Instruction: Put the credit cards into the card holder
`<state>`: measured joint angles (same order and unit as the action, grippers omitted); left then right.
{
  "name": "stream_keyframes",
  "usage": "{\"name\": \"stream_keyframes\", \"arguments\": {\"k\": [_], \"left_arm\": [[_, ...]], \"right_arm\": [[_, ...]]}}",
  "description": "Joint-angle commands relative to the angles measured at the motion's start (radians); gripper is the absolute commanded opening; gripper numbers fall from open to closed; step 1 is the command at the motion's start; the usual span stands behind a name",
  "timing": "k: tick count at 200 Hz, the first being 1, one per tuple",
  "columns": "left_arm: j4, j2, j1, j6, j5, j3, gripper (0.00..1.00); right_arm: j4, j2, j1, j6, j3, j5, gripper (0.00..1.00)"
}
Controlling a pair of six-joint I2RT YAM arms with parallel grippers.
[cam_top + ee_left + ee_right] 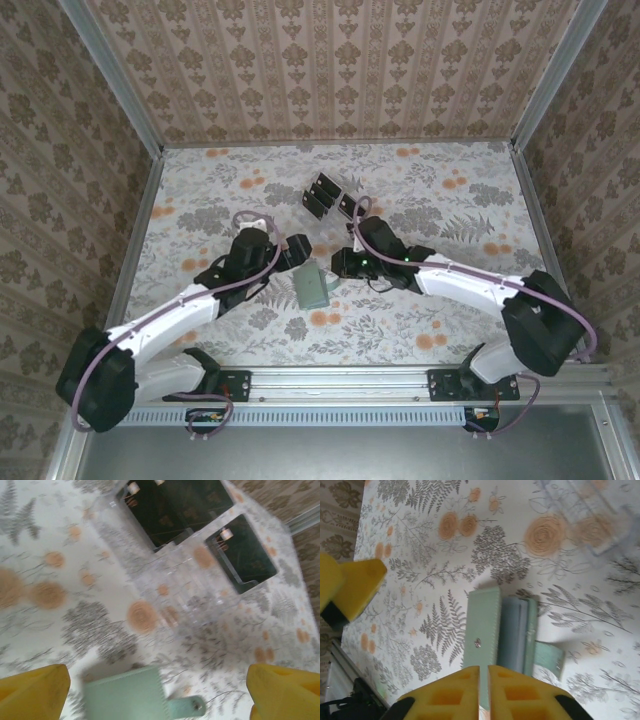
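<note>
Bottom ctr of R wrist view: R hand (483, 690), pressed together, just a thin slit btwn the yellow fingers (445, 697); empty as far as can be seen. Lined up w/ near end of the card holder (500, 630) just beyond the tips, mid-frame; touching or hovering, can't tell. Sage green, partly open: flap w/ small snap stud on left, grey-blue inner leaves beside it, loose snap tab (547, 661) sticking out lower right. Floral worktop (420, 555) all round.

L wrist view: L hand (157, 692) spread wide, one yellow finger (32, 692) in lower left corner, the other in lower right, gripping nothing. Btwn them at bottom edge, left of ctr: card holder (125, 697), snap tab pointing right. One finger (357, 585) also at left edge of R wrist view, apart from card holder. Further up in L wrist view, ctr to upper right: clear rack (175, 595), blurred, w/ credit cards (172, 505) standing in it. Black, faint pale marks; one group at top, one more card (245, 550) at right. Apart from card holder.

Overhead, frame ctr: L hand (296, 250) just upper left of card holder (312, 288), R hand (333, 266) at its upper right corner. Card holder flat on worktop (450, 210). Clear rack (330, 195) w/ credit cards above it in frame, near but not touching.
</note>
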<state>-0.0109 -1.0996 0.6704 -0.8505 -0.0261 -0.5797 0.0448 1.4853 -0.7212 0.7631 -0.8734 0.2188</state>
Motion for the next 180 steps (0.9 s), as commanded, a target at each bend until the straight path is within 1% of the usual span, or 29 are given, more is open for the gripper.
{"name": "stream_keyframes", "arguments": {"k": [1,25,83,142,180], "left_arm": [[0.215,0.038,-0.014,0.069,-0.04,0.036,1.0],[0.277,0.04,-0.016,0.099,-0.05,0.049,1.0],[0.302,-0.001,-0.012,0.125,-0.058,0.06,1.0],[0.299,-0.043,0.02,0.146,-0.056,0.058,1.0],[0.275,-0.049,0.066,0.139,-0.055,0.068,1.0]], "right_arm": [[-0.023,0.074,-0.014,-0.007,-0.059,0.051,0.07],[-0.041,0.139,-0.028,-0.004,-0.076,0.065,0.0],[-0.072,0.232,-0.075,0.018,-0.062,0.074,0.0],[-0.109,0.293,-0.084,0.044,-0.039,0.083,0.0],[-0.131,0.318,-0.083,0.058,-0.027,0.093,0.0]]}}
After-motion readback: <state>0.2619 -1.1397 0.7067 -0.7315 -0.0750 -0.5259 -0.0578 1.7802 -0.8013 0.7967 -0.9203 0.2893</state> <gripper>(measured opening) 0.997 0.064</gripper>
